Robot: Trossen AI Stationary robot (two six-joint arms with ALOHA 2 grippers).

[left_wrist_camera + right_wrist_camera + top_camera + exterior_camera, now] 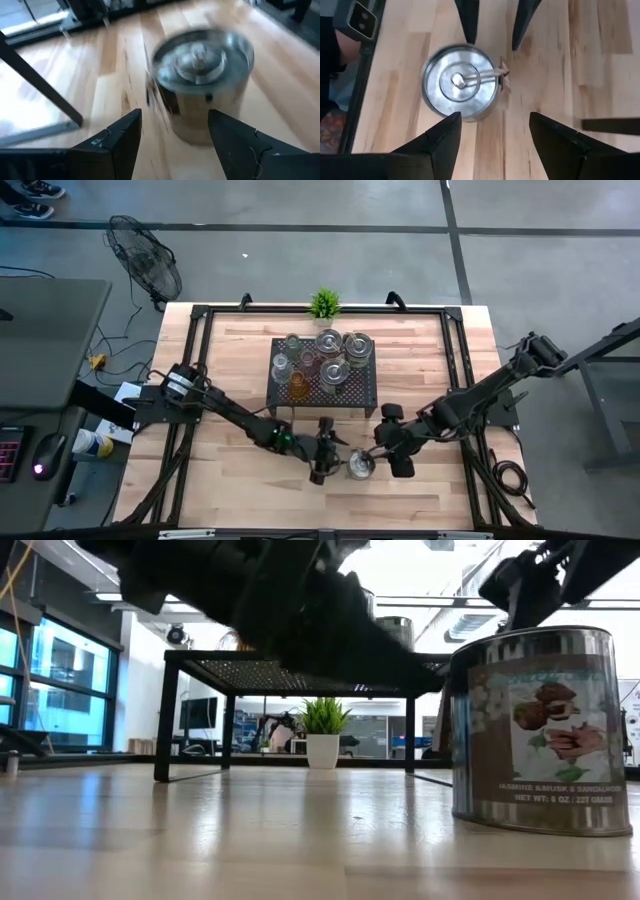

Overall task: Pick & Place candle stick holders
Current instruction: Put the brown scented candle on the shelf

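Observation:
A shiny silver candle tin (360, 467) with a paper label (548, 735) stands upright on its base on the wooden table, near the front edge. My left gripper (335, 457) is open just left of it, and the tin shows ahead of its fingers in the left wrist view (202, 85). My right gripper (378, 452) is open just right of and above the tin (460, 82). Several glass and silver candle stick holders (322, 360) stand on the black perforated rack (362, 395) at the middle far side.
A small green potted plant (323, 303) stands behind the rack at the table's far edge. The rack's legs (165, 720) stand on the table just beyond the grippers. A black frame (200, 330) runs around the tabletop. Bare wood lies to the near left.

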